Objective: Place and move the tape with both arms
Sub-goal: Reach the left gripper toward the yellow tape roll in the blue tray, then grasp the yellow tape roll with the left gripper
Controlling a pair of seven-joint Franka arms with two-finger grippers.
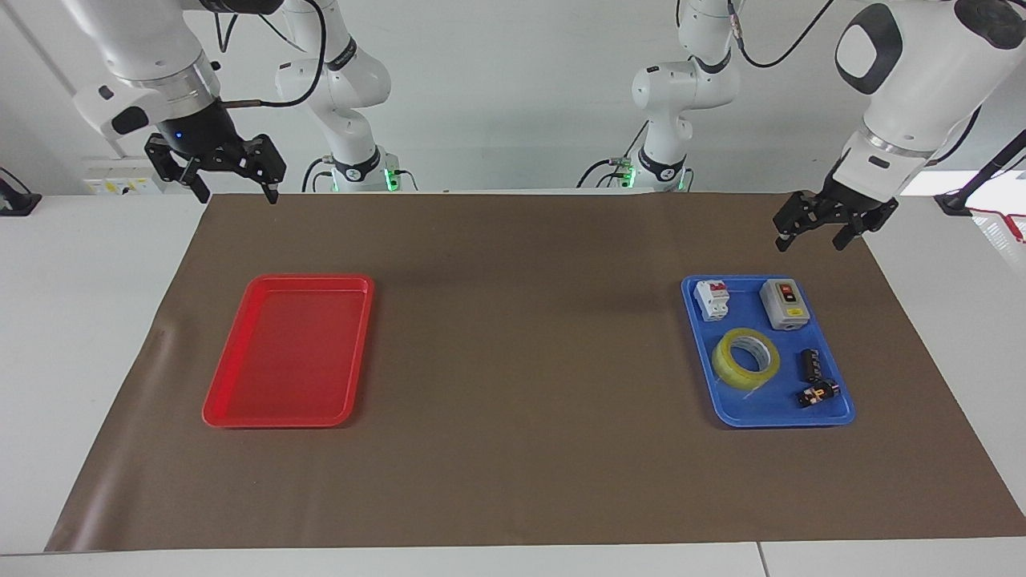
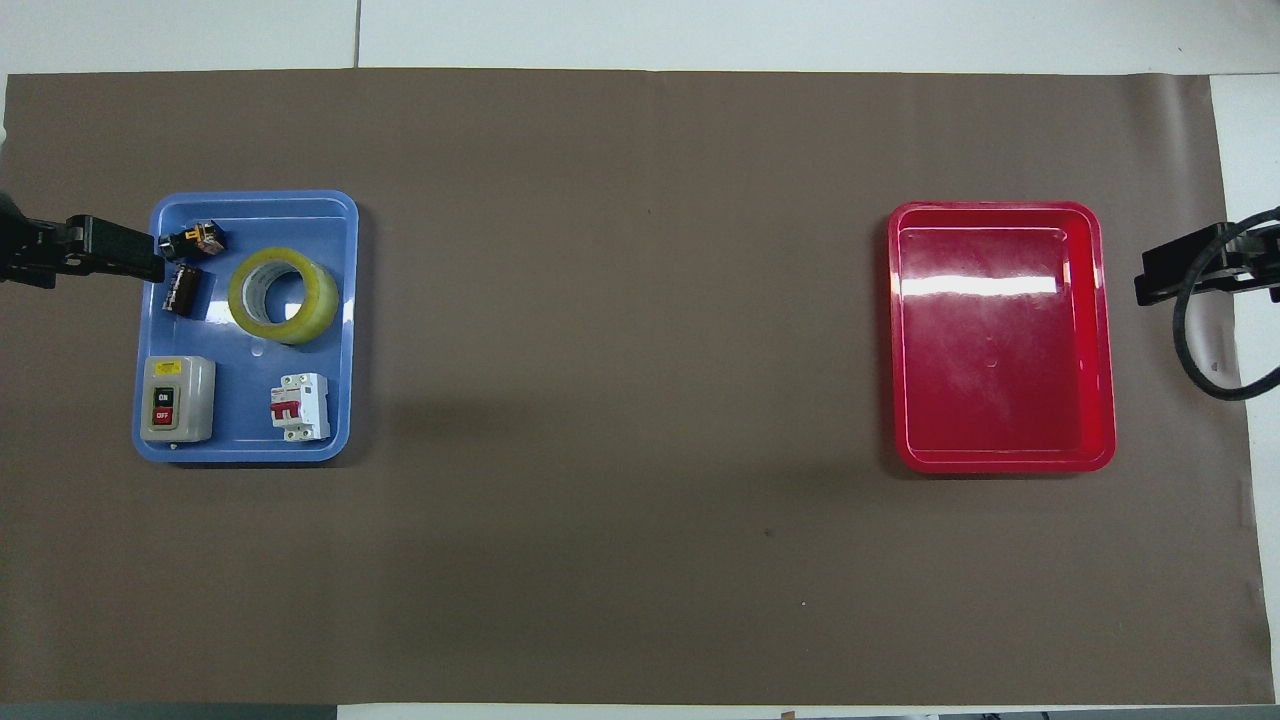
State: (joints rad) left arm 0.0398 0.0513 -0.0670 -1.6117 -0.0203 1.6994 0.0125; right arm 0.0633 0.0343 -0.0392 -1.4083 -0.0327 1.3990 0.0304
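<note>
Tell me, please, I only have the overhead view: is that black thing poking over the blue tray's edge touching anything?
Observer: No. The facing view shows it is the left gripper, hanging in the air high above the blue tray.
Visitor: Is it holding something?
Observer: No, its fingers are open, pointing down, with nothing between them.
Visitor: And the black piece past the red tray?
Observer: That is the right gripper, also open and raised, over the edge of the brown mat; that arm waits.
</note>
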